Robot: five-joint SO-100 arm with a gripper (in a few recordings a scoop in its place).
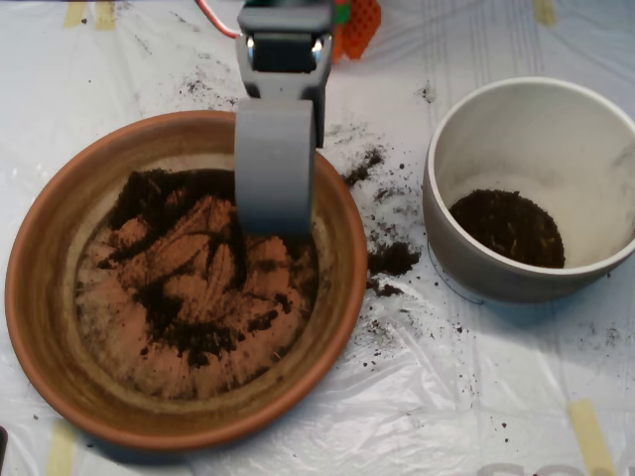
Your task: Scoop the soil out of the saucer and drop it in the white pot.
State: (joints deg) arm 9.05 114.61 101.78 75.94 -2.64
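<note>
Grey clamshell scoop (275,220) — whether parted, I cannot tell — should rake the dark crumbly soil (189,332) below-left in the terracotta saucer (45,327).

I see a crinkled clear plastic sheet (476,397) covering the table, yellowish tape strips (592,436) near right, and an orange lattice piece (359,25) far centre.

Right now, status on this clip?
End effector up over saucer, above thin soil. Some soil already in white pot. Crumbs spilled between them.
</note>
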